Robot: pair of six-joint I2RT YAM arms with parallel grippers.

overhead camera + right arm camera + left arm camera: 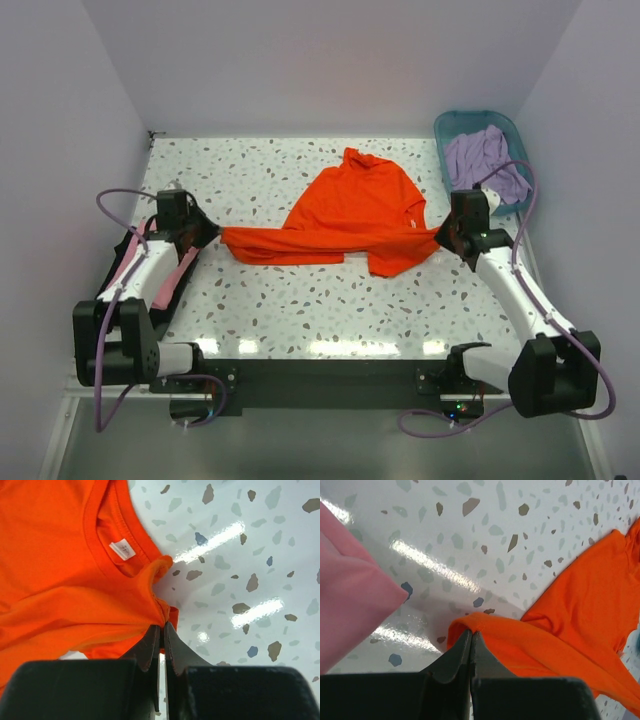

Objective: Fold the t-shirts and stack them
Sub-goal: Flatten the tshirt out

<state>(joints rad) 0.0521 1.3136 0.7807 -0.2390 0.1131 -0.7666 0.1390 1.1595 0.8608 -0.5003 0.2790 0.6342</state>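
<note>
Orange shirt (350, 215) lies mid-table, stretched left to right. Left gripper (471, 632) is clamped on its left end, right gripper (161, 626) clamped on cloth beside the collar. Both bites are thin, so a harder pull could slip one free. White label (122, 549) shows best from the right wrist; the lavender shirt (485, 160) in the far-right basket (472, 114) shows only from the top.

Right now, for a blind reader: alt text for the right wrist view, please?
The right gripper pinches a bunched edge of the orange t-shirt, close to the small white label at its neck. Shiny speckled table fills the right side.
</note>
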